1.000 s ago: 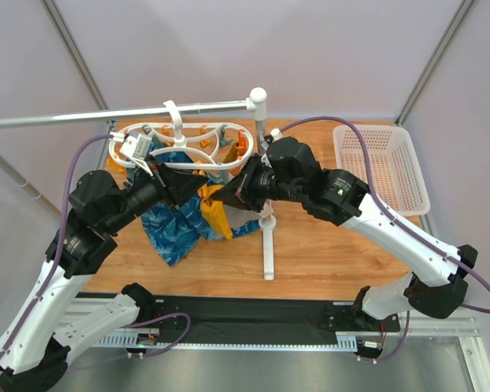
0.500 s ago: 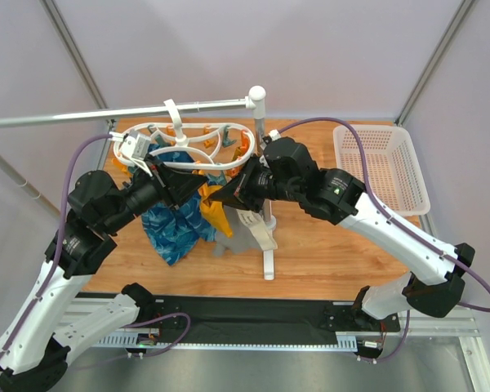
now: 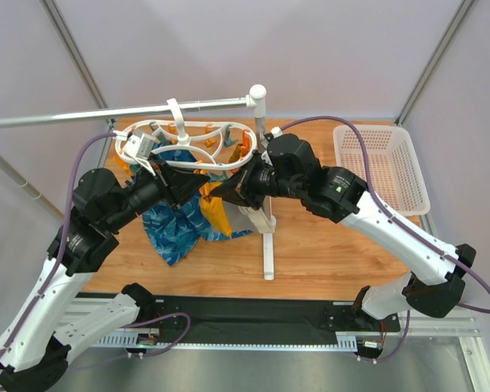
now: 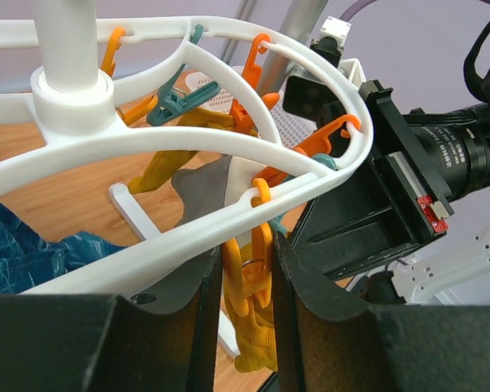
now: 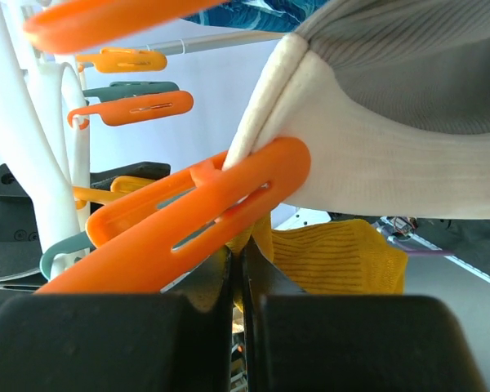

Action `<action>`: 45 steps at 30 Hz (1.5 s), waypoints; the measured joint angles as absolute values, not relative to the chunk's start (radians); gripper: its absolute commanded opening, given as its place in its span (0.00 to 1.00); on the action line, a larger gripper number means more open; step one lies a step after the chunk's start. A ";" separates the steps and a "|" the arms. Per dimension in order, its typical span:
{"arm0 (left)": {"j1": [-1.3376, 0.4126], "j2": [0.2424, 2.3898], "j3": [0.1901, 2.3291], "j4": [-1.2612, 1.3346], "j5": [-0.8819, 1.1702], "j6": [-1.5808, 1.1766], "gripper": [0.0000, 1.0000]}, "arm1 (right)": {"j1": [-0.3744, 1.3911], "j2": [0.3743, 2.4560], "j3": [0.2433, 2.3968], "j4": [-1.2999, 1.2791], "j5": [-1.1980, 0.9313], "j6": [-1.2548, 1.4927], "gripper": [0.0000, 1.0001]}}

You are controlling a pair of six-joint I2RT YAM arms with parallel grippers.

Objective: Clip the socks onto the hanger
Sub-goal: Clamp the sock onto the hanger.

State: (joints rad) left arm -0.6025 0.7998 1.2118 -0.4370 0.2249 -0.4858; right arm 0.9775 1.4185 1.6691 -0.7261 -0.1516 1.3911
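The white oval hanger [image 3: 184,140] hangs from the rail by its hook; its ring [image 4: 188,155] crosses the left wrist view. My left gripper [image 3: 194,181] [image 4: 249,253] is shut on an orange clip [image 4: 247,273] on the ring's near edge. A mustard-yellow sock [image 4: 260,343] hangs right under that clip. My right gripper [image 3: 226,193] [image 5: 242,257] is shut on this yellow sock [image 5: 343,257] [image 3: 215,211], just below an orange clip [image 5: 196,216]. A second yellow sock [image 4: 165,167] hangs from a farther clip.
A blue wave-patterned cloth [image 3: 170,222] and a grey and beige garment [image 5: 392,122] [image 4: 212,184] hang from the hanger. The grey rail [image 3: 106,114] rests on a white stand [image 3: 266,237]. A white basket [image 3: 381,163] sits at the right. Both wrists are close together under the hanger.
The hanger has hardly moved, and nor has my left gripper. The grey and beige garment that swung out below my right gripper half a second ago is back behind it.
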 measured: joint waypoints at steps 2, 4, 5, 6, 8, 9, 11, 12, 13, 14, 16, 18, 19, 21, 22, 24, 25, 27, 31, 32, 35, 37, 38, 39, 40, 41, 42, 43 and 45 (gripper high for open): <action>-0.603 0.798 1.212 -0.437 0.226 -0.480 0.00 | 0.970 1.419 1.669 -0.723 -0.154 1.392 0.00; -0.603 0.795 1.212 -0.437 0.226 -0.475 0.00 | 0.962 1.419 1.669 -0.720 -0.159 1.392 0.00; -0.603 0.793 1.212 -0.437 0.225 -0.472 0.00 | 0.958 1.419 1.669 -0.720 -0.159 1.392 0.00; -0.603 0.792 1.212 -0.437 0.225 -0.468 0.00 | 0.955 1.419 1.669 -0.720 -0.159 1.392 0.00; -0.603 0.789 1.212 -0.437 0.225 -0.463 0.00 | 0.949 1.419 1.669 -0.720 -0.160 1.393 0.00; -0.603 0.789 1.212 -0.439 0.225 -0.461 0.00 | 0.946 1.419 1.669 -0.719 -0.160 1.396 0.00; -0.603 0.789 1.212 -0.445 0.227 -0.458 0.00 | 0.938 1.419 1.669 -0.712 -0.164 1.401 0.00; -0.603 0.789 1.212 -0.454 0.230 -0.458 0.00 | 0.933 1.421 1.669 -0.705 -0.171 1.404 0.00; -0.603 0.791 1.212 -0.458 0.234 -0.457 0.00 | 0.930 1.424 1.669 -0.698 -0.178 1.406 0.00; -0.603 0.793 1.212 -0.458 0.233 -0.457 0.00 | 0.928 1.427 1.669 -0.691 -0.184 1.411 0.00; -0.603 0.794 1.212 -0.459 0.229 -0.458 0.00 | 0.927 1.431 1.669 -0.683 -0.194 1.418 0.00; -0.603 0.794 1.212 -0.459 0.226 -0.458 0.00 | 0.926 1.433 1.669 -0.678 -0.201 1.422 0.00; -0.603 0.794 1.212 -0.459 0.226 -0.458 0.00 | 0.926 1.433 1.669 -0.676 -0.205 1.425 0.00; -0.603 0.794 1.212 -0.458 0.221 -0.458 0.00 | 0.926 1.433 1.667 -0.670 -0.212 1.430 0.00; -0.603 0.794 1.212 -0.458 0.218 -0.459 0.00 | 0.926 1.433 1.665 -0.667 -0.213 1.433 0.00; -0.603 0.793 1.212 -0.459 0.212 -0.461 0.00 | 0.926 1.431 1.660 -0.660 -0.215 1.436 0.00; -0.603 0.791 1.212 -0.460 0.208 -0.463 0.00 | 0.926 1.430 1.652 -0.652 -0.216 1.436 0.00; -0.606 0.788 1.212 -0.463 0.200 -0.465 0.00 | 0.925 1.422 1.633 -0.638 -0.219 1.437 0.00; -0.608 0.785 1.212 -0.469 0.186 -0.470 0.00 | 0.924 1.412 1.606 -0.622 -0.229 1.441 0.00; -0.609 0.785 1.212 -0.471 0.181 -0.472 0.00 | 0.923 1.410 1.598 -0.615 -0.231 1.442 0.00; -0.609 0.786 1.211 -0.475 0.172 -0.474 0.00 | 0.921 1.407 1.585 -0.604 -0.237 1.444 0.00; -0.609 0.786 1.211 -0.476 0.166 -0.477 0.00 | 0.921 1.407 1.585 -0.604 -0.237 1.444 0.00; -0.609 0.788 1.211 -0.478 0.163 -0.479 0.00 | 0.921 1.407 1.586 -0.604 -0.237 1.443 0.00; -0.609 0.789 1.211 -0.479 0.162 -0.482 0.00 | 0.921 1.407 1.586 -0.604 -0.238 1.443 0.00; -0.609 0.790 1.211 -0.479 0.158 -0.485 0.00 | 0.921 1.407 1.586 -0.604 -0.238 1.443 0.00; -0.609 0.791 1.211 -0.480 0.154 -0.489 0.00 | 0.921 1.407 1.586 -0.604 -0.239 1.443 0.00; -0.609 0.792 1.211 -0.482 0.149 -0.492 0.00 | 0.921 1.407 1.586 -0.604 -0.240 1.443 0.00; -0.609 0.793 1.211 -0.483 0.145 -0.495 0.00 | 0.921 1.407 1.586 -0.604 -0.241 1.443 0.00; -0.609 0.793 1.211 -0.487 0.134 -0.501 0.00 | 0.921 1.407 1.586 -0.603 -0.242 1.443 0.00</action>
